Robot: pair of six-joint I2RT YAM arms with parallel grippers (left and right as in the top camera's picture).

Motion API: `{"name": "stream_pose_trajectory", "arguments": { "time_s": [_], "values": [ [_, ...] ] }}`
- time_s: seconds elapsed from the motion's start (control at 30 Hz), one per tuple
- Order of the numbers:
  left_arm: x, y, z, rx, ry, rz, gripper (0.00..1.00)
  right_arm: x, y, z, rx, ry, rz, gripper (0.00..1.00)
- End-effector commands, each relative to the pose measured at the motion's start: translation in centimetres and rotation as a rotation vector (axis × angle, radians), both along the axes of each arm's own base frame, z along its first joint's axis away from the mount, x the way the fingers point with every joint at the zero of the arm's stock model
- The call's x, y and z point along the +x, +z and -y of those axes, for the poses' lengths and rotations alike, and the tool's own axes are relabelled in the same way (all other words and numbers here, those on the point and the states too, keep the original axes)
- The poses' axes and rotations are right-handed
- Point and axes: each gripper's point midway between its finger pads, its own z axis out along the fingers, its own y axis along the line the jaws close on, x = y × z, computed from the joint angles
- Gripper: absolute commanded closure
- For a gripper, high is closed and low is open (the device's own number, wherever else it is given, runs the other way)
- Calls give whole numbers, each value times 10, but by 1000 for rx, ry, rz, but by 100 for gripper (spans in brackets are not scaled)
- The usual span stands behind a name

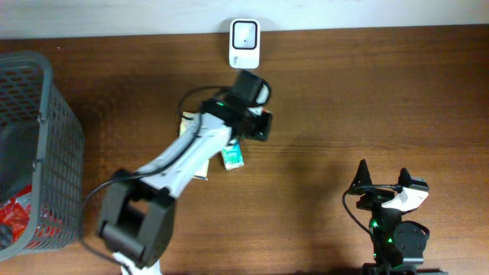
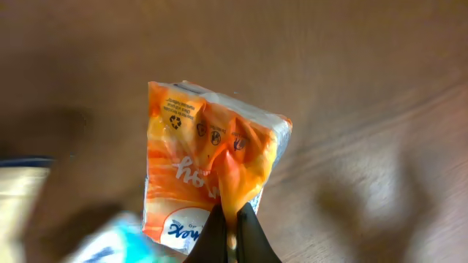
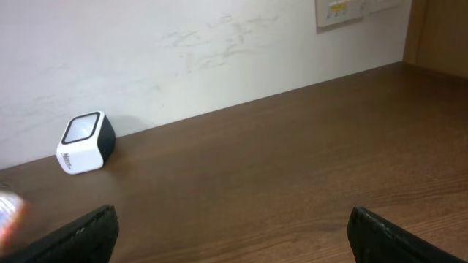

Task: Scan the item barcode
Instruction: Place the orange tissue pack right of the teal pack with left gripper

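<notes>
We look down on a brown wooden table point(image 1: 367, 99). A small white scanner point(image 1: 244, 43) with a dark window stands at the table's far edge, against a pale wall point(image 3: 219, 44). We give every position relative to this scanner.

The left arm reaches diagonally toward the scanner. Its wrist ends just in front of the scanner, on the near side, close to it but not touching. The wrist camera shows the left gripper point(image 2: 230, 219) with its two dark fingers point(image 2: 216, 237) pinched tight on a fold of wrapper. They hold an orange packet point(image 2: 212, 168) by that fold. The packet has white ends, recycling marks and printed lettering. From above, the wrist hides the packet, so we can only say it seems to hang just in front of the scanner. We cannot make out a barcode on the side we see.

Further from the scanner, toward the near edge and beside the arm, a teal packet point(image 1: 233, 156) lies flat. A beige packet point(image 1: 188, 122) lies next to it, a little to the left and partly under the arm.

Well to the left of the scanner, at the table's left edge, stands a grey mesh basket point(image 1: 46, 99) with something red point(image 1: 15, 218) inside.

Well to the right of the scanner, at the near edge, the right gripper point(image 1: 383, 172) points toward the wall. Its fingers point(image 3: 80, 234) are spread wide and hold nothing. Its camera sees the scanner off to the left across bare wood.
</notes>
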Motion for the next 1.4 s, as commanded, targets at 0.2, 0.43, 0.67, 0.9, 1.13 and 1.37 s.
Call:
{"name": "stream_pose_trajectory", "arguments": {
  "time_s": [0.2,0.43,0.67,0.9,1.13,1.37],
  "values": [
    [-12,-36,10,47,6,-68,46,0,-3,-1,-3,7,-6,1],
    [33,59,-17,111,64,157,28,0,-3,-1,-3,7,-6,1],
    [63,242,-176,143,461,438,20,0,-3,-1,-3,7,-6,1],
    [6,295,-367,148,980,468,21,0,-3,-1,-3,7,-6,1],
    [-66,268,-497,164,1456,335,21,0,-3,-1,-3,7,-6,1],
    [-105,170,-542,205,1631,85,26,0,-3,-1,-3,7,-6,1]
  ]
}}
